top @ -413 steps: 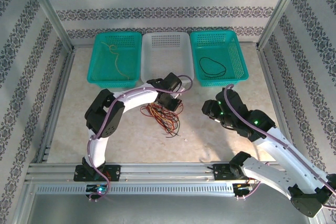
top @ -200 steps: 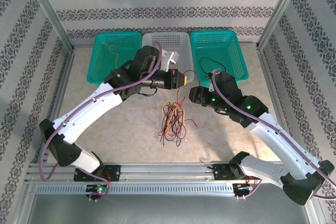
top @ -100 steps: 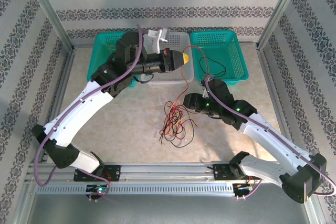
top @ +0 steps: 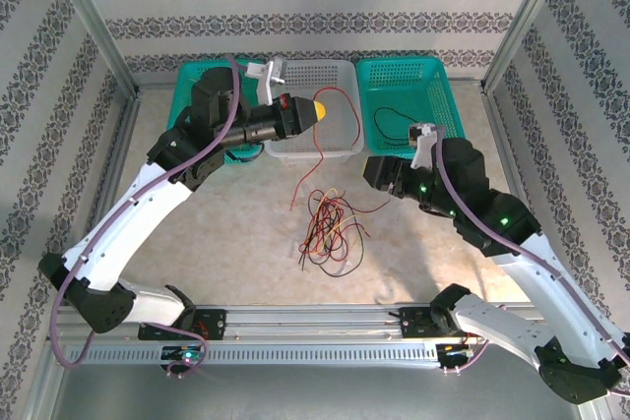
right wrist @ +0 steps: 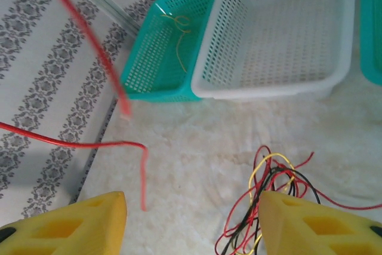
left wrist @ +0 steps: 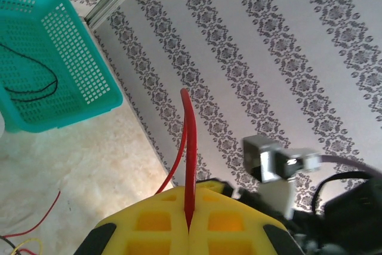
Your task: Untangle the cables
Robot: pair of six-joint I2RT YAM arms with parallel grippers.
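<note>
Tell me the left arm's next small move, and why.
Probably hold the left gripper, shut on the red cable, about where it is, easing slightly to the front, while the right gripper comes to the cable's other end. The cable's tail hangs down to the table beside the tangle, outside the basket's front rim, so releasing now would likely leave it draped out.

Red, black and yellow cables (top: 330, 231); teal outer baskets (top: 433, 74), white middle basket (top: 313, 70); grey floral-striped walls (top: 295, 17).
</note>
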